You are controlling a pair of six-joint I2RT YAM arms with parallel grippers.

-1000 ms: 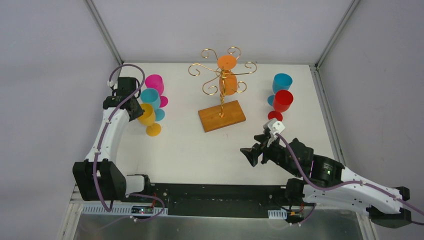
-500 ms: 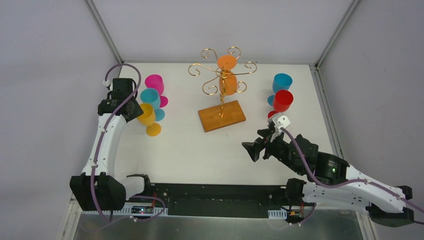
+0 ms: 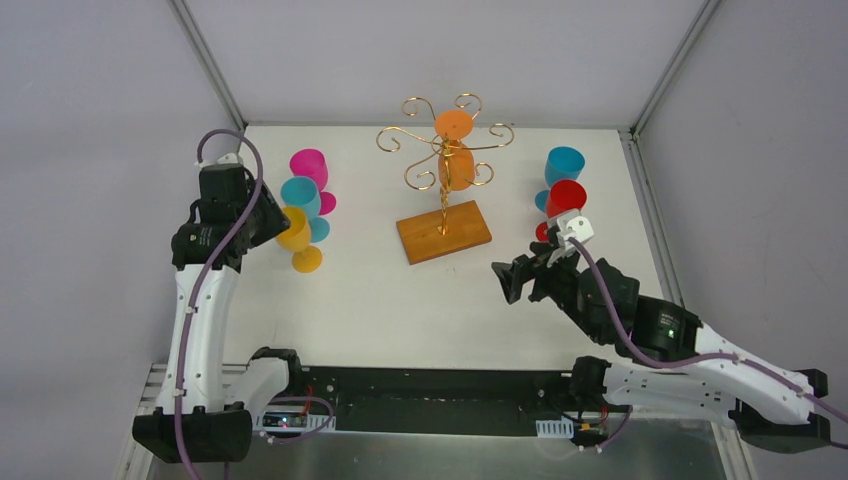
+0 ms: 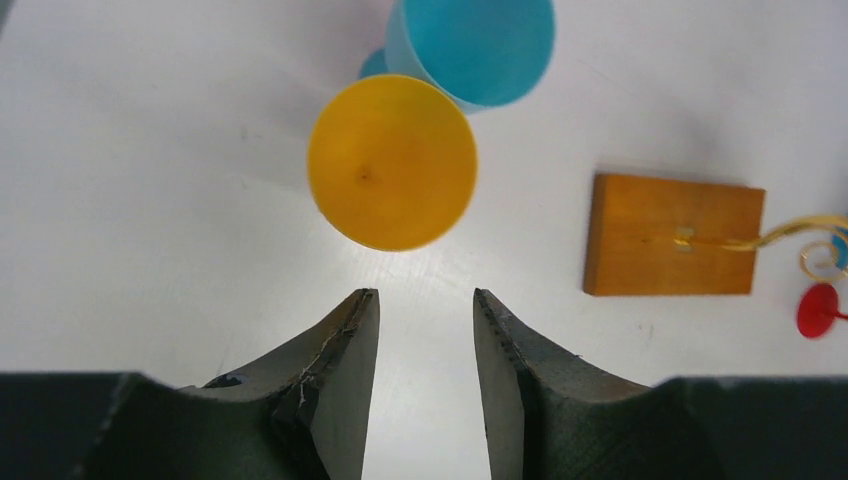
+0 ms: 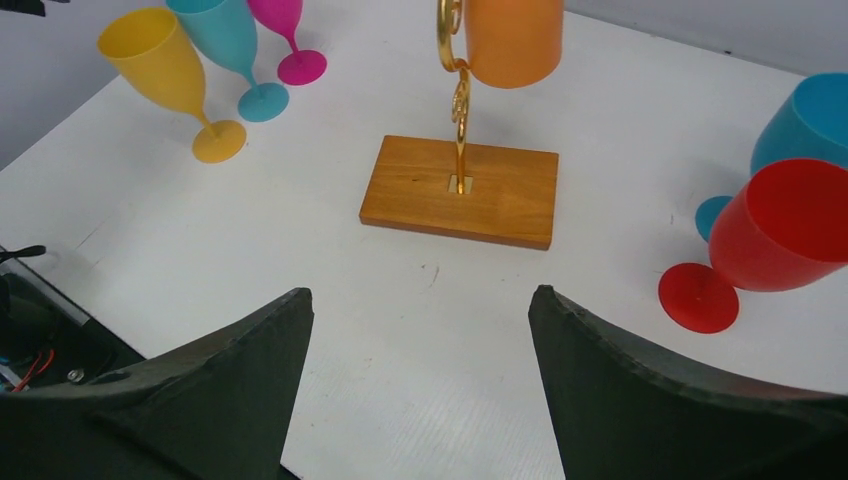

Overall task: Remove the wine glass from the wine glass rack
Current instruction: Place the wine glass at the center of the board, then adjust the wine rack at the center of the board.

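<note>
Lining up on the yellow glass (image 4: 392, 162), our left claw (image 4: 422, 293) is opening, and our empty right claw (image 5: 420, 291) gapes nearer the rack (image 5: 460, 190), whose light, slick orange glass (image 5: 512, 40) we'd grip by its bowl.

The wine glass rack (image 3: 443, 232) stands on the surface (image 3: 380, 300), toward its twelve o'clock edge, with one wine glass (image 3: 455, 165) hanging on it. A trio of glasses (image 3: 300, 195) stands at the rack's nine o'clock and a pair of glasses (image 3: 565, 198) at its three o'clock, both well apart from it.
</note>
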